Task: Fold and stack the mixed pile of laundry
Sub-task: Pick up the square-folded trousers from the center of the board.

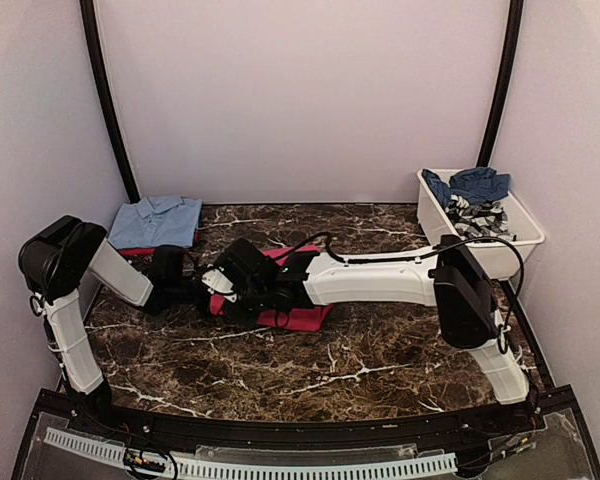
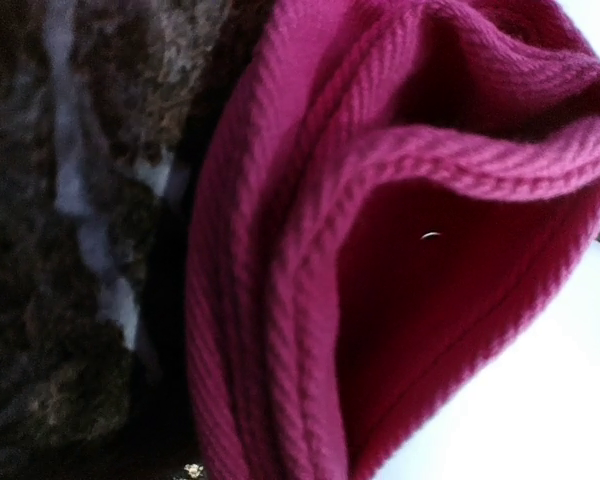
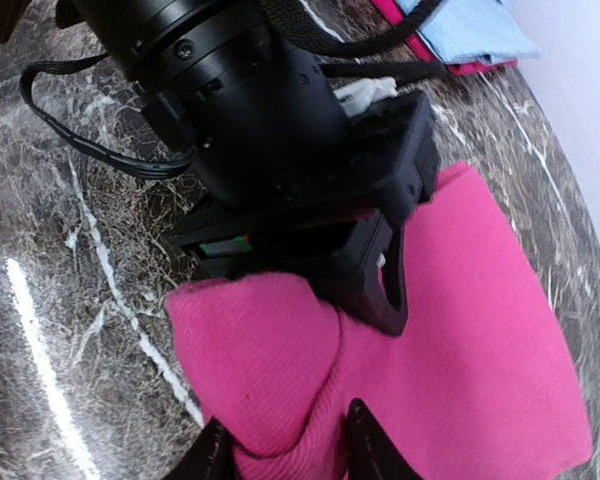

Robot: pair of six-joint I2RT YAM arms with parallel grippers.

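The pink garment point(image 1: 302, 318) lies mid-table, its long axis running left to right; you have both claws at its left end, the free cloth trailing rightward; the right claw point(image 3: 290, 452) straddles a raised ridge of it; the left claw point(image 3: 375, 282) presses alongside; whether either truly pinches, you cannot tell; the left arm point(image 1: 120, 275) has the shorter reach.

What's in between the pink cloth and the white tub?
The top view shows it: the right arm's white forearm stretches from the pink cloth toward the white tub, above the bare marble tabletop.
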